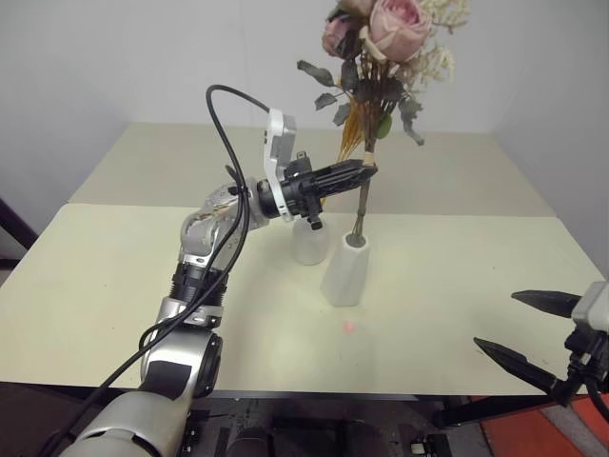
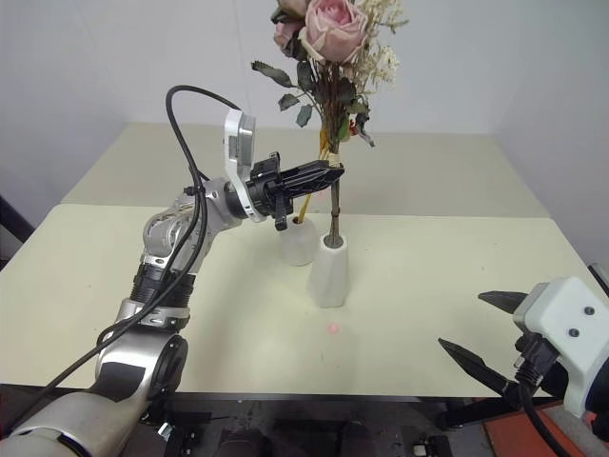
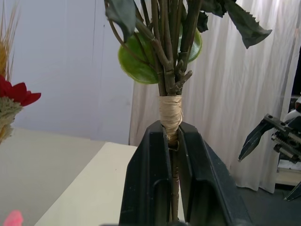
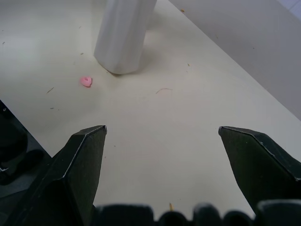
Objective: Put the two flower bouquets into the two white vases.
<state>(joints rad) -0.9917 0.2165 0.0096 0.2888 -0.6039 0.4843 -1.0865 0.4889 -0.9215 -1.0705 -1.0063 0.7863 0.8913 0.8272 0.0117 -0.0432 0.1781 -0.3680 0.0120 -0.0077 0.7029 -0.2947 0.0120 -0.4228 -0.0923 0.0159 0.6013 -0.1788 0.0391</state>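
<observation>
Right gripper [image 4: 162, 136]: fingers spread wide, hovering over the cream table [image 4: 197, 108].
Tall white vase [image 4: 123, 35]: standing beyond the fingertips, toward one finger's side.
Pink petal [image 4: 85, 81]: on the table, just beside the vase base.

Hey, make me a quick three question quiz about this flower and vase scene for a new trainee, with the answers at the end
1. True or false: the left gripper is shut on the stems of the rose bouquet.
2. Which vase do the rose stems enter? A) the short round vase B) the tall vase C) neither
3. Fill in: the small pink bit lies on the table in front of the ____ vase.

Key
1. True; the stems sit between the closed jaws, just below the twine wrap.
2. B
3. tall

Note: the right gripper waits open, over the table's right front corner.
</observation>
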